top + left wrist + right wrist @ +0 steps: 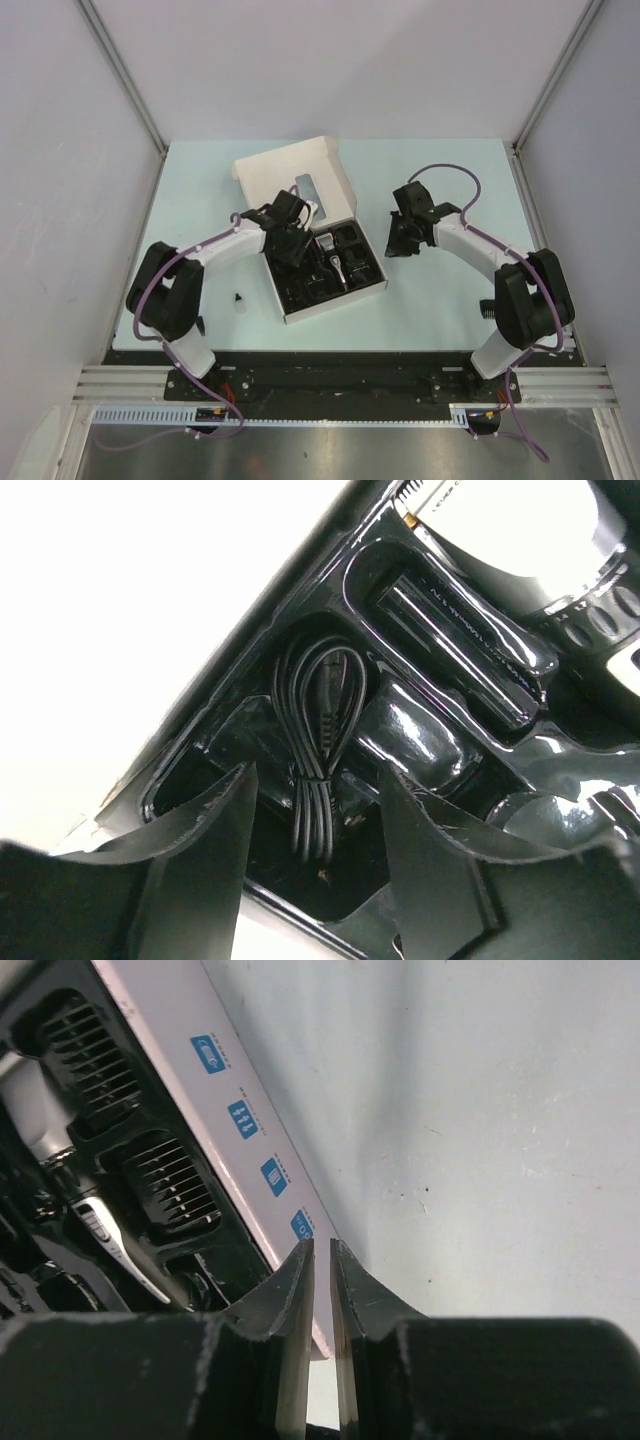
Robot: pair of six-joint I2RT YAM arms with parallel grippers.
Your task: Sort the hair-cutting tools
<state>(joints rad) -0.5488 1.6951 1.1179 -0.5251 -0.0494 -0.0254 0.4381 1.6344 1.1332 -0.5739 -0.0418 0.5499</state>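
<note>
The black tray (372,272) sits in a white box. My left gripper (290,243) hangs over its upper left part. In the left wrist view it (315,775) is open, with its fingers on either side of the coiled black cable (322,710), which lies in a tray pocket. The black-and-silver clipper (520,540) lies at the upper right, and it also shows in the top view (335,258). A long black piece (460,640) lies in the slot beside it. My right gripper (400,240) is shut and empty just right of the box (322,1245). Comb guards (165,1185) sit in the tray.
The box's white lid (295,175) stands open behind the tray. Its side wall with blue icons (240,1120) runs close to my right fingers. A small white bottle (238,300) stands on the table left of the box.
</note>
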